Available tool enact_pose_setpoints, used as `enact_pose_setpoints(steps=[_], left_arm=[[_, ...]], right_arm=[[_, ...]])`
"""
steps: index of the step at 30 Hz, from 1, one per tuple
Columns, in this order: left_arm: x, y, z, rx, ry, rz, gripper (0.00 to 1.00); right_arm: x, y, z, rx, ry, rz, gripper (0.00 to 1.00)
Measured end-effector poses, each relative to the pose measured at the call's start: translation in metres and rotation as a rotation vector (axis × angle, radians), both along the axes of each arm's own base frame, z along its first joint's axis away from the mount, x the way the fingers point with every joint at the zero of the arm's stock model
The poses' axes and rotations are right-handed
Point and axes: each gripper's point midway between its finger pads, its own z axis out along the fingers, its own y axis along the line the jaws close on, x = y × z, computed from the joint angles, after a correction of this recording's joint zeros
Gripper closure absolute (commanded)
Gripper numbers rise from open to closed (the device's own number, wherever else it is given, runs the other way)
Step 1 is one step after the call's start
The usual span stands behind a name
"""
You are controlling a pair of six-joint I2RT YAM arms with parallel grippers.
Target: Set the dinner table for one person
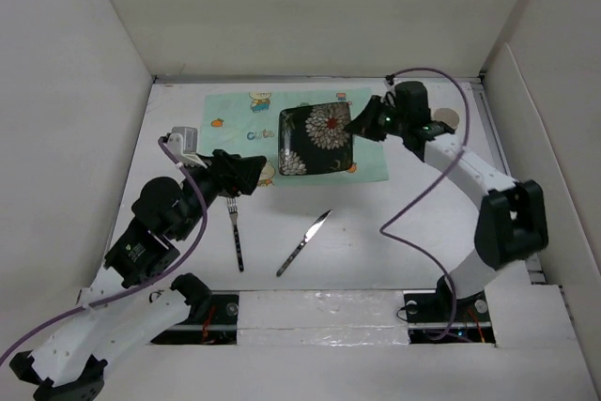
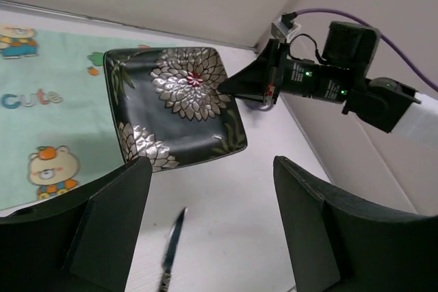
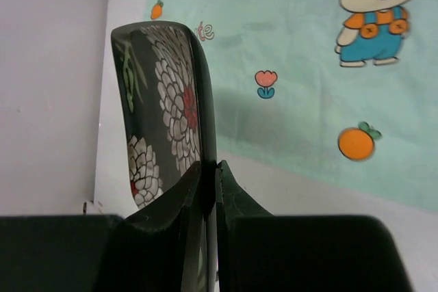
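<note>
Across the far middle of the white worktop (image 1: pixel 357 251), which underlies everything, the right jaws pinch the rim of the floral plate (image 1: pixel 315 138) over the mint placemat (image 1: pixel 235 115); the left jaws hang spread beside it. Best to settle the plate flat and centred before releasing.

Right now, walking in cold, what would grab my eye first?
A black square plate with silver flowers, held above a mint-green cartoon placemat at the far side of the table, its right edge pinched by the right arm's fingers. The left arm's fingers stand open by its near-left corner; a fork and knife lie nearer.
</note>
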Motion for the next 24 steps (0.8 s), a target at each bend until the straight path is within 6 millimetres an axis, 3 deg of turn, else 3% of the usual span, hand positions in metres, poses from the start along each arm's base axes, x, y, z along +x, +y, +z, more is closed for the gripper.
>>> enact_pose_setpoints(steps=[5,9,12,17,24], left_arm=[[0.012,0.022,-0.010,0.118,0.023,0.120,0.30],[0.024,0.034,-0.031,0.230,0.065,0.200,0.29],[0.030,0.039,-0.041,0.267,0.075,0.234,0.30],[0.037,0.049,-0.064,0.311,0.111,0.273,0.30],[0.039,0.051,-0.067,0.324,0.116,0.281,0.30]], right_arm=[[0.049,0.042,-0.049,0.004,0.053,0.076,1.00],[0.092,0.062,-0.067,0.027,0.045,0.097,1.00],[0.114,0.072,-0.076,0.049,0.037,0.102,1.00],[0.131,0.082,-0.101,0.091,0.075,0.114,1.00],[0.143,0.095,-0.132,0.142,0.139,0.141,1.00]])
